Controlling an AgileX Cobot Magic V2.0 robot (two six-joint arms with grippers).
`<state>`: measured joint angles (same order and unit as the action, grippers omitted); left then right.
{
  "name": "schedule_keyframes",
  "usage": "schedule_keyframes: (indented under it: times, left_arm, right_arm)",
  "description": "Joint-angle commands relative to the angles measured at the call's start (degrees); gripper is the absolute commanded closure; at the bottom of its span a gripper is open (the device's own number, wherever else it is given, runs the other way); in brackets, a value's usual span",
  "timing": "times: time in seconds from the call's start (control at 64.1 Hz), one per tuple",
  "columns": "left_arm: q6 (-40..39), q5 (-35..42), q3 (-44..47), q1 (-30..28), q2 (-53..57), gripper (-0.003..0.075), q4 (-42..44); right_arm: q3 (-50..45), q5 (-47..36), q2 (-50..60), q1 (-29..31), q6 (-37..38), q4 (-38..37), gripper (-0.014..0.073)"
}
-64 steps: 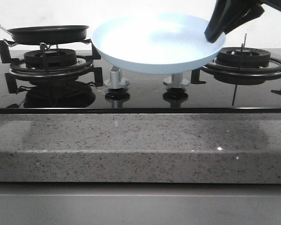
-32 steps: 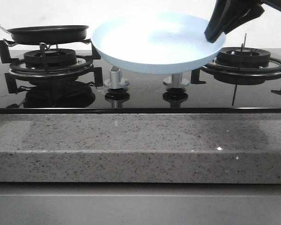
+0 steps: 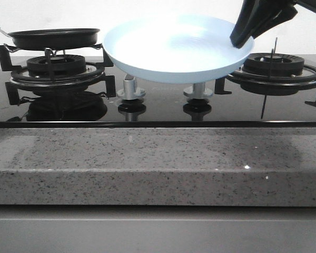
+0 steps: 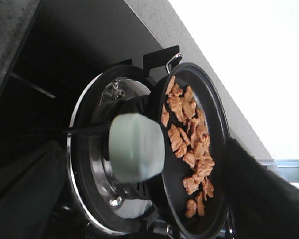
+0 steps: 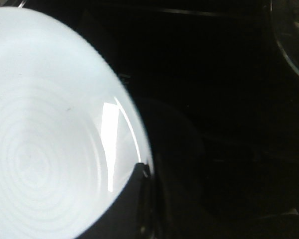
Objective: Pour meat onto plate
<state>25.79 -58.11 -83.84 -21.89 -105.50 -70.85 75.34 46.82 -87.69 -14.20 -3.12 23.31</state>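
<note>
The meat (image 4: 189, 139) lies as orange-brown pieces in the black frying pan (image 3: 55, 38), which rests on the left burner. The pan's pale-green handle end (image 4: 136, 147) sits between the wide-apart dark fingers (image 4: 25, 194) of my left gripper (image 4: 144, 199), which is open and not touching it. The pale-blue plate (image 3: 176, 50) hangs tilted above the stove's middle, beside the pan. My right gripper (image 3: 241, 38) is shut on its right rim. In the right wrist view the plate (image 5: 45, 139) fills one side, with a finger (image 5: 129, 204) over its edge.
Two silver knobs (image 3: 130, 94) stand on the black glass hob under the plate. The right burner (image 3: 274, 68) with its black grate is behind my right arm. A speckled stone counter edge (image 3: 158, 163) runs along the front.
</note>
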Motion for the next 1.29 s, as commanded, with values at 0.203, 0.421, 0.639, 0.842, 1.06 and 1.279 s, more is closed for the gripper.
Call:
schedule_keyframes:
  times: [0.203,0.421,0.639,0.842,1.06,1.279]
  left_arm:
    - [0.1,1.1,-2.0,0.9,1.9,0.0108,-4.7]
    - [0.1,1.1,-2.0,0.9,1.9,0.0313,-4.7]
    - [0.1,1.3,-2.0,0.9,1.9,0.0546,-4.7]
    - [0.1,1.5,-2.0,0.9,1.9,0.0695,-4.7]
    - [0.1,0.4,-2.0,0.8,1.9,0.0741,-4.9]
    - [0.1,-3.3,-2.0,-0.5,1.9,0.0741,-9.7]
  right_arm:
    - [1.4,-2.0,2.1,-0.2,-0.5,1.8,0.0646]
    - [1.4,-2.0,2.1,-0.2,-0.5,1.8,0.0646]
    - [1.4,-2.0,2.1,-0.2,-0.5,1.8,0.0646]
    - [1.4,-2.0,2.1,-0.2,-0.5,1.8,0.0646]
    - [1.4,-2.0,2.1,-0.2,-0.5,1.8,0.0646]
    - [1.4,-2.0,2.1,-0.2,-0.5,1.8,0.0646]
